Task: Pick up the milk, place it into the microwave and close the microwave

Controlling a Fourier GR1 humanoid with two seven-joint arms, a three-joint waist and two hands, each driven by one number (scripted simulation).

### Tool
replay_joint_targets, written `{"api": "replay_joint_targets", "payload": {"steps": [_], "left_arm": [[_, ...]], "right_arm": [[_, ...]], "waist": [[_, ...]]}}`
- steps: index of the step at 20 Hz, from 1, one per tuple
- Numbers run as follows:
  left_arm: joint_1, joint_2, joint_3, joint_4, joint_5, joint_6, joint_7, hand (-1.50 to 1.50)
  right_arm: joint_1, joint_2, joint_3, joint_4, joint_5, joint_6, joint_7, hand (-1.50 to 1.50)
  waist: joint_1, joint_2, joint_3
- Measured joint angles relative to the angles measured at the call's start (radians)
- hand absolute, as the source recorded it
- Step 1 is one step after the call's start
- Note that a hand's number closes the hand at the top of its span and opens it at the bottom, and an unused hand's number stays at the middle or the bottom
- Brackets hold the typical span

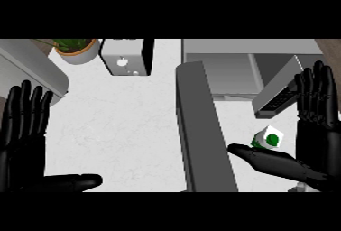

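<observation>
Milk carton: lower part hidden behind the thumb of the right hand; print too small to read.
Right hand: outer side and wrist cut off at the view's right edge.
Left hand: outer side and wrist cut off at the left and lower edges.
Microwave: top cut off by the upper edge.
Microwave door: lower end runs out of view.
Dark buttoned panel: possibly the microwave's controls; right end hidden behind the right hand's fingers.
Potted plant: leaves cut off above.
</observation>
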Motion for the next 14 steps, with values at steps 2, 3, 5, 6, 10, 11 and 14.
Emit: {"api": "replay_joint_targets", "payload": {"steps": [2, 3, 5, 6, 10, 11, 14], "left_arm": [[0.045, -0.005, 0.009, -0.027, 0.021, -0.005, 0.005, -1.5], [0.063, -0.008, 0.007, -0.043, 0.022, -0.005, 0.012, -1.5], [0.096, -0.019, 0.0, -0.054, 0.018, -0.004, 0.001, -1.5], [0.114, -0.014, 0.008, -0.072, 0.033, -0.015, 0.005, -1.5], [0.21, -0.005, 0.036, -0.123, 0.087, -0.058, -0.021, -1.5], [0.206, -0.004, 0.045, -0.119, 0.095, -0.062, -0.017, -1.5], [0.277, -0.007, 0.046, -0.169, 0.108, -0.089, -0.029, -1.5]], "right_arm": [[-0.005, 0.005, 0.035, -0.014, 0.04, -0.027, 0.047, -1.5], [0.004, 0.008, 0.06, -0.016, 0.061, -0.05, 0.057, -1.5], [0.022, 0.012, 0.094, -0.018, 0.087, -0.076, 0.064, -1.5], [0.034, 0.014, 0.104, -0.022, 0.1, -0.089, 0.062, -1.5], [0.067, 0.017, 0.142, -0.026, 0.16, -0.148, 0.077, -1.5], [0.057, 0.018, 0.133, -0.017, 0.164, -0.152, 0.089, -1.5], [0.097, 0.017, 0.138, -0.024, 0.186, -0.168, 0.101, -1.5]], "waist": [[-0.001, 0.001, 0.0], [-0.002, 0.001, 0.0], [-0.003, 0.002, 0.0], [-0.004, 0.002, 0.0], [-0.003, 0.002, -0.001], [-0.004, 0.002, 0.0], [-0.004, 0.002, -0.001]]}}
